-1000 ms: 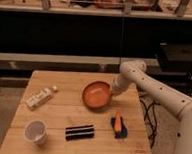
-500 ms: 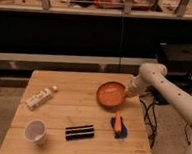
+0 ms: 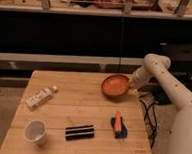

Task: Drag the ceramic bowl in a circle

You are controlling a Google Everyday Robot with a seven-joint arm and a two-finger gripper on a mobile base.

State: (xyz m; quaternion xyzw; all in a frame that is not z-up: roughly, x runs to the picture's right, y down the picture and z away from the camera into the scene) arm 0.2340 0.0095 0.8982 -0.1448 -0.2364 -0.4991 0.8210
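One arm [image 3: 162, 79], white and jointed, reached in from the 3 o'clock side of the wooden table [image 3: 78, 118] and bent down toward its far right corner. At the end of it the gripper [image 3: 131, 86] sat against the right-hand rim of the ceramic bowl [image 3: 115, 85], with its jaws closed tight; the contact looked like a pinch on the rim, though the fingertips themselves were hard to make out against the glaze. That orange-red bowl was held at about 1 o'clock over the tabletop, close to the far edge and near the right edge, and seemed tipped slightly toward the camera.

Four other things lay on the table, all well apart from the bowl. A pale bottle [image 3: 39, 97] lay on its side at about 9 o'clock. A white cup [image 3: 35, 132] stood upright at about 7 o'clock, near the front left corner. A dark flat bar [image 3: 80, 132] lay at 6 o'clock, and just to its right, at about 5 o'clock, an orange and blue tool [image 3: 118, 125] pointed away from the front edge. Black cables [image 3: 147, 113] hung past the table's right side.
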